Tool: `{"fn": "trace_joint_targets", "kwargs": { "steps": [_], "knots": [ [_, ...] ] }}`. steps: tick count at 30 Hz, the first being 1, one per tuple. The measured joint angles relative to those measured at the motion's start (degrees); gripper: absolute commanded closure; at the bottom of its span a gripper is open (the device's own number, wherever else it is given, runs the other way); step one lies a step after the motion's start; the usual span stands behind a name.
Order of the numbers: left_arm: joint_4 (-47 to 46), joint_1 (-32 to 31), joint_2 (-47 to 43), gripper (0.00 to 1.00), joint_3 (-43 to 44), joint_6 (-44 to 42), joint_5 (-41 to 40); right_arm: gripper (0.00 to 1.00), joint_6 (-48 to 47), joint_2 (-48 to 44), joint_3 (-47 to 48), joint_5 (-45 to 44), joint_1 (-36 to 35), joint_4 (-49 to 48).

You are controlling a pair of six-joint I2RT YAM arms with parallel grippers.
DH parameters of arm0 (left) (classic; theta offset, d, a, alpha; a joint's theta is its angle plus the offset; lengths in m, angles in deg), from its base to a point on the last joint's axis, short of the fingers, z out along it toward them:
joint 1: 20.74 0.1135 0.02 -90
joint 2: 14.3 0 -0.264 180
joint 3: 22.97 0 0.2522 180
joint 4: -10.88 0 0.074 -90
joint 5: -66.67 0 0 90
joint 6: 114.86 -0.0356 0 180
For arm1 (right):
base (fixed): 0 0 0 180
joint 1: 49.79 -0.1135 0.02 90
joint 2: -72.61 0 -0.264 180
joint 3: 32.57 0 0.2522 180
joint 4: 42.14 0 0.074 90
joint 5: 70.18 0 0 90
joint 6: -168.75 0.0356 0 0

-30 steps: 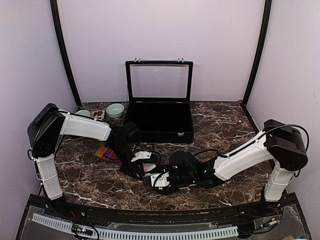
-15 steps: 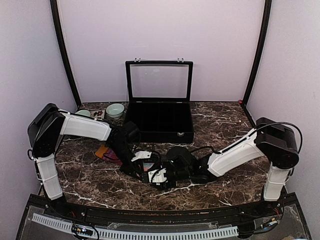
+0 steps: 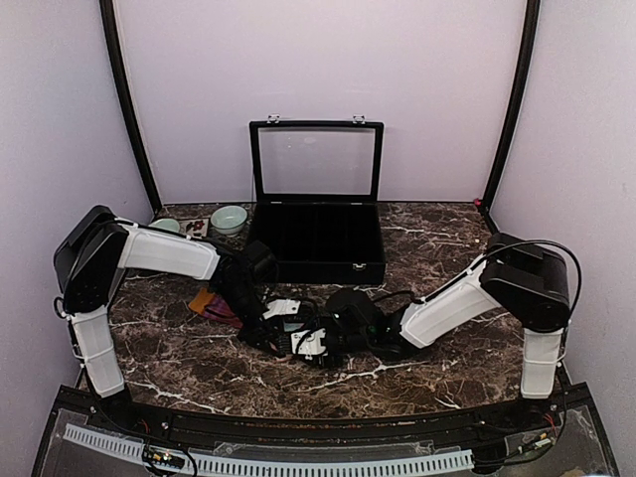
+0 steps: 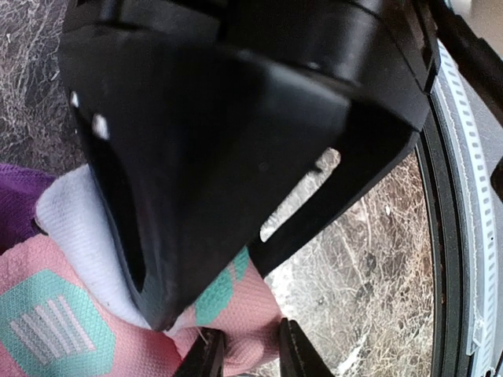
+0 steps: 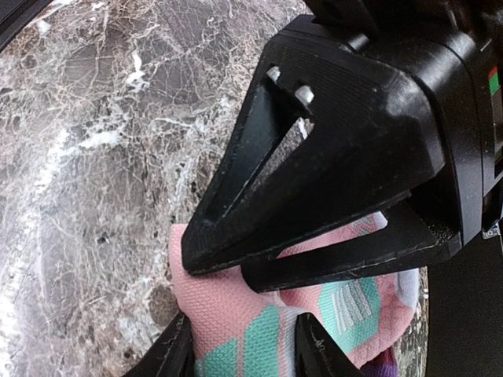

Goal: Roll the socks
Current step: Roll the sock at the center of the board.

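Pale lilac walls (image 3: pixel 318 60) enclose a dark marble table (image 3: pixel 437 238) bearing an open black case (image 3: pixel 318 270).

Overview; wrist close-ups sharing sock (image 5: pixel 224 310)

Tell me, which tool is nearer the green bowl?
Left. The left tool is in front of the bowl, slightly to its right; the right tool lies just beyond it, farther forward and right.

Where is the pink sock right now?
The pink sock lies left of centre on the marble table in the top view, on the near side of the black case, where the left gripper and the right gripper meet.
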Motion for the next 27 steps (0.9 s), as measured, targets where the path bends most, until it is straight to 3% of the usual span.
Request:
{"fn": "trace_joint_targets", "kwargs": {
  "steps": [6, 9, 15, 21, 27],
  "knots": [
    [-0.6, 0.1, -1.0, 0.7, -1.1, -0.1, -0.8, 0.68, 0.5, 1.5, 0.0, 0.5, 0.1, -2.8],
    [-0.6, 0.7, -1.8, 0.65, -1.7, 0.0, -1.2, 0.78, 0.7, 2.3, 0.0, 1.0, 0.2, -3.9],
    [0.1, 3.6, -3.1, 0.54, -2.9, 0.2, -1.2, 0.86, 2.2, 4.0, 1.4, 1.4, 0.2, -5.7],
    [2.0, 5.3, -3.7, 0.49, -3.6, 0.2, -3.2, 0.9, 3.5, 4.7, 1.9, 0.8, -0.5, -6.5],
    [4.9, 8.5, -3.8, 0.52, -3.3, 0.2, -5.7, 0.92, 5.7, 4.6, 1.4, -0.9, -1.1, -7.2]
  ]
}}
